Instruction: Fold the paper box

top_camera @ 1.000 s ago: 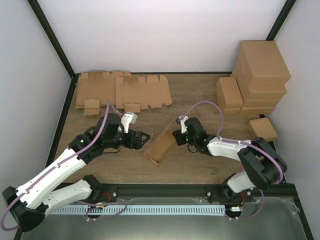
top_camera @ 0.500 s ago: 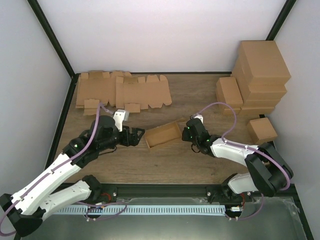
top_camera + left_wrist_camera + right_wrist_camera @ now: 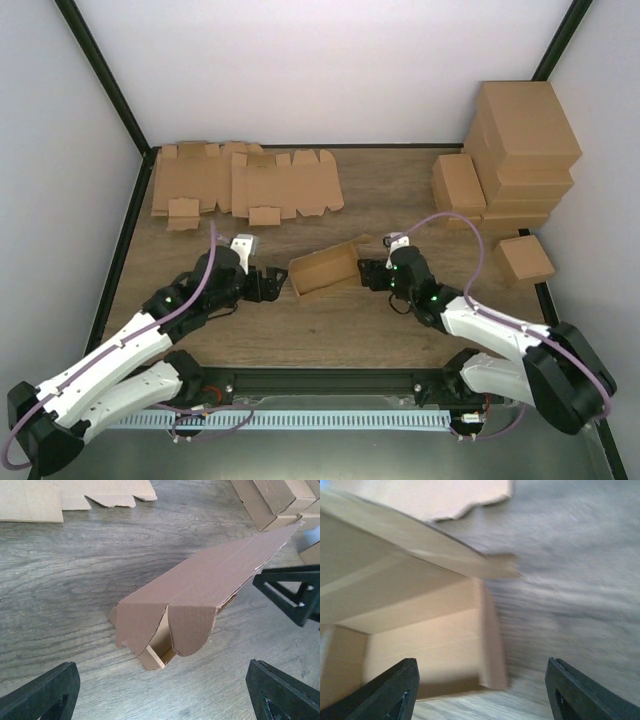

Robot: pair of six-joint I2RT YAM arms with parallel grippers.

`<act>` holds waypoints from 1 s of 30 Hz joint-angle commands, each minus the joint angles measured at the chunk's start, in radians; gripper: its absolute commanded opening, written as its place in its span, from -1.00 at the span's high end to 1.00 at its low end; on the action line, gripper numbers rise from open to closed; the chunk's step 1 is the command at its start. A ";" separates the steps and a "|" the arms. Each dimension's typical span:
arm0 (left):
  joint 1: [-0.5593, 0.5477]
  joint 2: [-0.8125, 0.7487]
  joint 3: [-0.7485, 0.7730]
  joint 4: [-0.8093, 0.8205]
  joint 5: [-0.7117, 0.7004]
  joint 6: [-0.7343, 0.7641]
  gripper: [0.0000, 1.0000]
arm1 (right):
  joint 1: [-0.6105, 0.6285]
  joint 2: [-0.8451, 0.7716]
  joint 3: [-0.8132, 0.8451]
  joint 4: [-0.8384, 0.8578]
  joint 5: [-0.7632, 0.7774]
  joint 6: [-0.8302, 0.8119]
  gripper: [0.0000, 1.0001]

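Flanking the half-folded box (image 3: 325, 268), my left gripper (image 3: 274, 283) and right gripper (image 3: 366, 272) both gape, holding nothing; flat blanks (image 3: 245, 182) lie behind, cartons (image 3: 520, 150) stacked far right.

Matt brown corrugated cardboard paper box (image 3: 325, 268), grainy wood-look table (image 3: 400, 205) under it, matt black plastic left gripper (image 3: 278, 284) just beside it.

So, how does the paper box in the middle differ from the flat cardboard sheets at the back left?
The paper box is folded, with raised walls; the cardboard sheets lie flat and unfolded. The paper box is a single piece; the cardboard sheets are several, overlapping. Both are plain brown cardboard.
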 commanded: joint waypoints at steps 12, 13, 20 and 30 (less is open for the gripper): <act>-0.004 0.044 -0.131 0.190 0.032 0.005 -0.88 | 0.001 0.046 0.214 0.051 -0.141 -0.266 -0.52; -0.003 0.047 -0.140 0.210 0.035 0.021 -0.88 | 0.001 0.055 0.227 0.045 -0.139 -0.261 -0.52; -0.004 0.132 -0.145 0.299 -0.054 0.099 -0.73 | 0.002 0.091 0.266 0.041 -0.161 -0.264 -0.53; -0.003 0.303 -0.085 0.349 -0.150 0.097 -0.14 | 0.002 0.114 0.314 0.018 -0.181 -0.270 -0.53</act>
